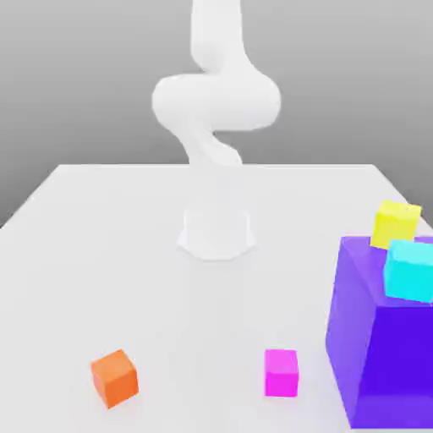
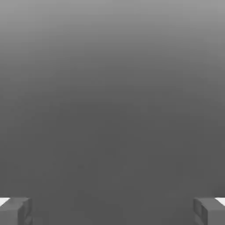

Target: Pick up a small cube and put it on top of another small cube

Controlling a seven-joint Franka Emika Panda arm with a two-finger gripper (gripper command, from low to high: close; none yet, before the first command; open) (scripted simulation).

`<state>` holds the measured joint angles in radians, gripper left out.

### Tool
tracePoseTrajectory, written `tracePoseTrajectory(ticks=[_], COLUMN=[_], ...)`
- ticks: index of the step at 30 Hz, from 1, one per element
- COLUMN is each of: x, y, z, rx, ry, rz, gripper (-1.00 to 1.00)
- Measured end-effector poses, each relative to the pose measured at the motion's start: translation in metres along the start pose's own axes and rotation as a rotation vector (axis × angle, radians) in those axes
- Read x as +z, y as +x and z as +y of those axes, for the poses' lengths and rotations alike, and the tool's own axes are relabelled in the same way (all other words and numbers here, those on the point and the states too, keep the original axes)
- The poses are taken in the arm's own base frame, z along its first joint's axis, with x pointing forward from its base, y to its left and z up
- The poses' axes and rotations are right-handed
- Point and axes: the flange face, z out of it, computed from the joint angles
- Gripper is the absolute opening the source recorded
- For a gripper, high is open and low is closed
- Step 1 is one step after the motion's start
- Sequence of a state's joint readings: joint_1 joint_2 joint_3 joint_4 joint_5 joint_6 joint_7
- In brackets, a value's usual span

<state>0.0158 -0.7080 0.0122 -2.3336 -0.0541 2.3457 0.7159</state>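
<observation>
Hand view shows the gripper (image 2: 112, 211) spread wide with nothing between its two grey fingertips (image 2: 15, 211), facing bare grey surface; exterior view has the white arm (image 1: 216, 101) rising from its base (image 1: 216, 232) on the table (image 1: 101, 254); the small cube (image 1: 281, 373), bright pink, sits well in front of that base, toward the viewer; the orange cube (image 1: 114, 377) lies to its left, the purple block (image 1: 372, 355) just right.
</observation>
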Motion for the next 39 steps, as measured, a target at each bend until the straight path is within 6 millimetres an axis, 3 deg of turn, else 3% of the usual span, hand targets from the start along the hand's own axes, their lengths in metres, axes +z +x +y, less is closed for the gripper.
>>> tracePoseTrajectory(ticks=[5,10,14,18,23,29,30,37,39], x=[0.112,0.209,0.273,0.324,0.365,0.409,0.416,0.416,0.406], y=[-0.035,-0.086,-0.137,-0.198,-0.277,-0.317,-0.322,-0.322,-0.314], z=[-0.002,0.013,0.035,0.059,0.094,0.119,0.124,0.122,0.117], rx=[-0.306,-0.599,-0.826,-1.047,-1.291,-1.325,-1.327,-1.329,-1.326], ry=[-0.113,-0.165,-0.16,-0.104,0.029,0.061,0.06,0.064,0.062], rz=[-0.119,-0.273,-0.416,-0.567,-0.748,-0.777,-0.778,-0.774,-0.777], gripper=[0.0,0.0,0.0,0.0,0.0,0.0,-1.0,-1.0,-1.0])
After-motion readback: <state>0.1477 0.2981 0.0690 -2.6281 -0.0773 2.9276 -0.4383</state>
